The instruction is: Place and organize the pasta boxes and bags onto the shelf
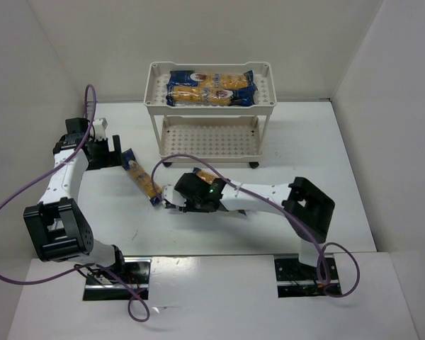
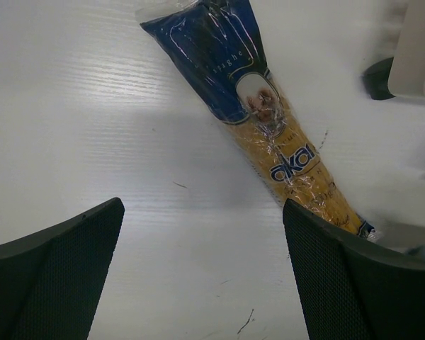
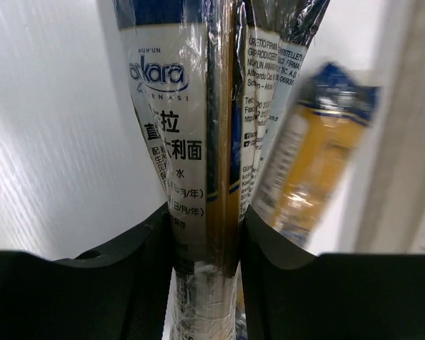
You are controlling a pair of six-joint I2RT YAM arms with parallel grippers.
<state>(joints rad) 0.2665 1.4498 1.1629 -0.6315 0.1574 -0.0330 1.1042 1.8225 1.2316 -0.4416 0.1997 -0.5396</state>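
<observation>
1. Table (image 1: 304, 149): a white surface that takes up most of the top view.

2. Shelf (image 1: 154, 88): it stands at upper centre of the top view. On its upper tray, the shelved packets (image 1: 211, 88) lie side by side with their long axes running left to right. I count at least two and cannot separate them further.

3. Table packet (image 1: 142, 177): it lies left of centre in the top view, with its long axis diagonal from upper left to lower right.
   - In the left wrist view the table packet (image 2: 269, 120) has its dark blue end at top centre and its yellow middle running toward the lower right. The blue letters "aka" can be read on the clear film, and pale script on the blue end shows "aghe".
   - In the right wrist view another packet, held by the right gripper, rises straight up the frame. Its white label reads "akara" above Chinese characters. The small print beside that begins "URETICI FIRMA"; the rest is too fine to read.

4. Second packet (image 1: 204, 174): the top view shows only an orange sliver of it at the right wrist. In the right wrist view it (image 3: 312, 142) is blurred at centre right, blue end up.

5. Left gripper (image 1: 119, 154): it sits at the table packet's upper-left end. In its own view the left gripper (image 2: 204, 209) has its fingers spread wide, touching nothing.

6. Right gripper (image 1: 168, 200): it is at one end of the packet it holds. In its own view the right gripper (image 3: 205, 216) has both fingers pinching the labelled end.
</observation>
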